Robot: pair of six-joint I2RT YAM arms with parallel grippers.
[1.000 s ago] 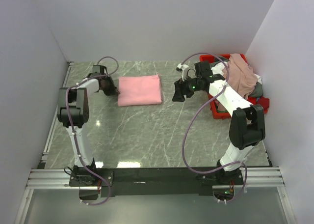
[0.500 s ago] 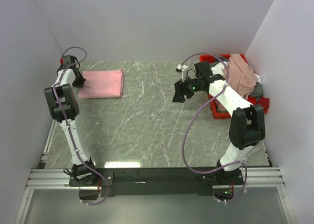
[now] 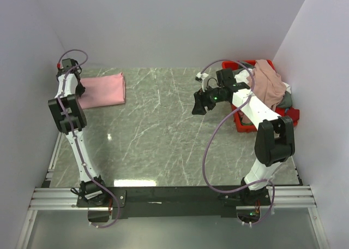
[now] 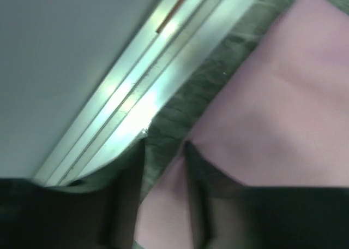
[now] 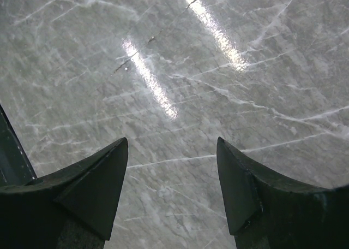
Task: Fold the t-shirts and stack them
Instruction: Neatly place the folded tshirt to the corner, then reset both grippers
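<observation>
A folded light pink t-shirt (image 3: 103, 89) lies at the table's far left corner. My left gripper (image 3: 78, 88) is at its left edge and opening to release it. In the left wrist view (image 4: 163, 148) the pink cloth (image 4: 283, 96) runs between the two fingers. My right gripper (image 3: 197, 104) hangs open and empty over bare table right of centre, and the right wrist view (image 5: 172, 150) shows only marble between its fingers. A dusty rose t-shirt (image 3: 267, 79) drapes over a red bin (image 3: 240, 126), with grey cloth (image 3: 286, 100) beside it.
The left wall and the table's aluminium edge rail (image 4: 136, 96) are close to my left gripper. The red bin stands at the far right against the right wall. The grey marble tabletop (image 3: 163, 134) spans the middle.
My left gripper has dragged the folded pink t-shirt from the table's far middle to the far left corner. The right arm has not moved.
</observation>
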